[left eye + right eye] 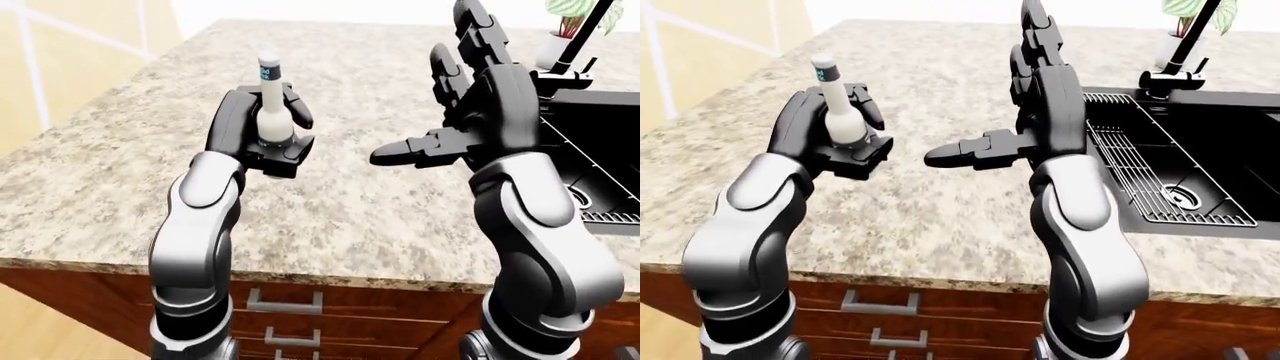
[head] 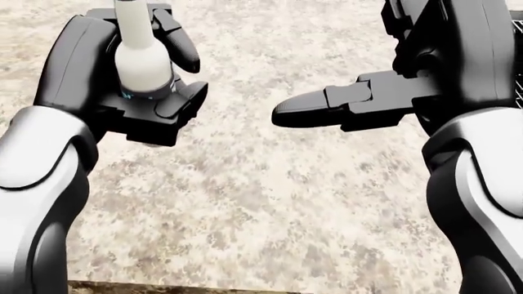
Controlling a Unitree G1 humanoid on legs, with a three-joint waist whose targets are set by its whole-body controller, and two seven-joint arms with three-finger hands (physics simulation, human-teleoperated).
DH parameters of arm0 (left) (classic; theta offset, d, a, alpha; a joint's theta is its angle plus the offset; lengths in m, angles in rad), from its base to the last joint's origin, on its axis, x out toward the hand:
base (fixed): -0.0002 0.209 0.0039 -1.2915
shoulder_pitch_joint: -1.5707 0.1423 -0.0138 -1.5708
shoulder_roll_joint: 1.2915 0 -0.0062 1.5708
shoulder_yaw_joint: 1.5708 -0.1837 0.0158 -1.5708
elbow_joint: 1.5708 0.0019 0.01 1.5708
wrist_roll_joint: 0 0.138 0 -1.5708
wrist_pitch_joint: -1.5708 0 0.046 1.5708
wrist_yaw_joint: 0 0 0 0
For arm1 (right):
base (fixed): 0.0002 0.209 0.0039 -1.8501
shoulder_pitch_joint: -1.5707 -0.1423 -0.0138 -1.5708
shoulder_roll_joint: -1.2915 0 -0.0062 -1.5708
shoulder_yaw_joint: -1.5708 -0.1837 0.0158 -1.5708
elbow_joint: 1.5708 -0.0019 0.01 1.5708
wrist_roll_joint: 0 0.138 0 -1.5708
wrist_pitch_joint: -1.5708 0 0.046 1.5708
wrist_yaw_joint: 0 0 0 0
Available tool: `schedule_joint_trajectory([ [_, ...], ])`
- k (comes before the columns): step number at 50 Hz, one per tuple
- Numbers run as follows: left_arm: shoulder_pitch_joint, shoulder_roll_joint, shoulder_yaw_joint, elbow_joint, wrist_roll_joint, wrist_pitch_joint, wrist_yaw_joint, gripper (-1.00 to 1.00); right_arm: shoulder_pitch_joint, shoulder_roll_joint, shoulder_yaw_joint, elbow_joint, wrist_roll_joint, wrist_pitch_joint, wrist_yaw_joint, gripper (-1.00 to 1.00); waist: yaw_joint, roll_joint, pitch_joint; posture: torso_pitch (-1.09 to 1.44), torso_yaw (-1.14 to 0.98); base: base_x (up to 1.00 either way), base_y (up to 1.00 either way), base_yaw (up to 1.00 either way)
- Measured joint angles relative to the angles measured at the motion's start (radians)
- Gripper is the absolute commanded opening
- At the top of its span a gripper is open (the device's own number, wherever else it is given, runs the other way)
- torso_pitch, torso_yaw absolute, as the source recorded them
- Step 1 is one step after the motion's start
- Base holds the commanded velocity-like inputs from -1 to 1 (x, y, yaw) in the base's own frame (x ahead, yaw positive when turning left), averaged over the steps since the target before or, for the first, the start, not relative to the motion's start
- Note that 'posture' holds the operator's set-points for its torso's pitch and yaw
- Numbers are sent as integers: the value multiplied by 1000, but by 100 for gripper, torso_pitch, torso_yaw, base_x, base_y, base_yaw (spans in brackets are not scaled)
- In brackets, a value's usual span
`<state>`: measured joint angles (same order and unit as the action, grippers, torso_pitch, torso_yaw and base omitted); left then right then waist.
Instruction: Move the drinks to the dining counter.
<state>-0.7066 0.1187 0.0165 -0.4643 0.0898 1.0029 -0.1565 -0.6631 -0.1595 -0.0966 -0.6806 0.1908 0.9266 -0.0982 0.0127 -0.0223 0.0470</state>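
Left fingers [image 2: 176, 46] were wrapped round a white bottle [image 1: 270, 112], closed on its lower body, neck and cap sticking up above the left hand [image 1: 258, 133]. Bottle was held upright, off the desk [image 1: 120, 165], to the left of the sink [image 1: 1200, 157]. Right fingers [image 1: 480, 41] were spread wide, thumb pointing toward the bottle, holding nothing; right hand [image 1: 1025, 112] hung over the desk between bottle and sink. A faucet [image 1: 1185, 45] stood at the sink's top edge, drawers [image 1: 285, 304] below the desk edge.

Risk, as a judgement: the hold looked low on the bottle, so a quick turn or walk could tip or slip it out. The right hand was near enough to knock it if the arms swung together.
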Motion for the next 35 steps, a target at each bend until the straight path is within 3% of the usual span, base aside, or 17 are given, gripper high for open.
schedule_joint_trajectory([
  [35,9,-15,27,437,-3,-334,66,-100,19,10,0,-7,-9,-11,3,100,-4,12,-3,0,0,0,0,0],
])
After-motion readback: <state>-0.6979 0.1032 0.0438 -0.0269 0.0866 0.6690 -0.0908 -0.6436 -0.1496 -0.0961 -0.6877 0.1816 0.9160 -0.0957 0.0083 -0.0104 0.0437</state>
